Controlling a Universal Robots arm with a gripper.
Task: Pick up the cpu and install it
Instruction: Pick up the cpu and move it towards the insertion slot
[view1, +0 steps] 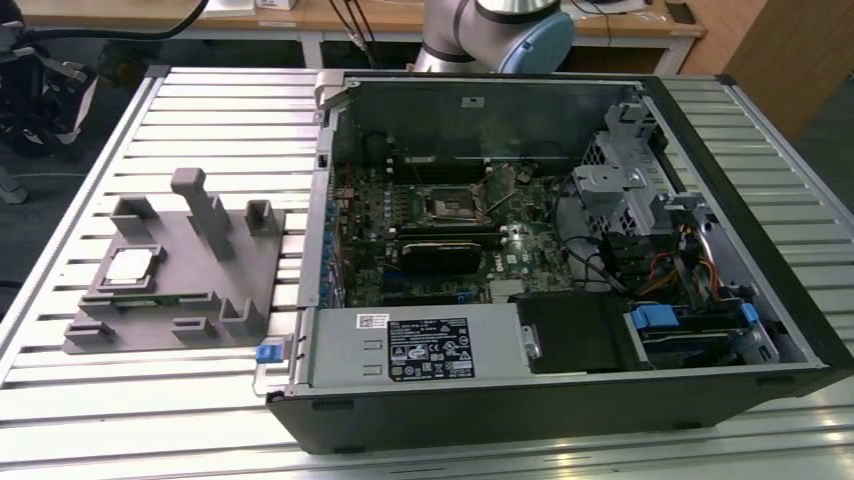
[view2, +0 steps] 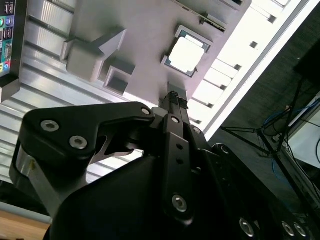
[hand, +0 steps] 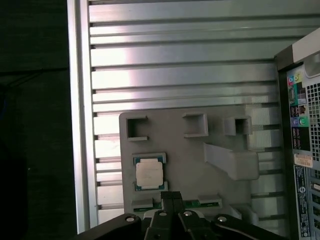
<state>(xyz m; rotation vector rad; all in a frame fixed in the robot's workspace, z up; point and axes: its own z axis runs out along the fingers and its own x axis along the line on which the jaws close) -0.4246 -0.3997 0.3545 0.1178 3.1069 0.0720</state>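
The cpu (view1: 130, 264) is a small pale silvery square lying flat in a recess of the grey plastic fixture block (view1: 200, 290), at the exterior view's left of the open computer case (view1: 561, 400). Both wrist views look down on the cpu (view2: 186, 55) (hand: 149, 174) from well above. My gripper (view2: 174, 96) (hand: 170, 196) hangs above the fixture block (hand: 190, 150), beside the cpu and clear of it. Its two black fingers are pressed together, shut on nothing. The black square socket (view1: 447, 203) sits on the motherboard inside the case.
The fixture block has several upright posts (view1: 203, 205) around the cpu recess. The case walls (view1: 324, 180) rise beside the block on the ribbed metal table (view1: 200, 110). The arm's base (view1: 494, 35) stands behind the case. The table's edge (hand: 80, 125) runs close to the fixture.
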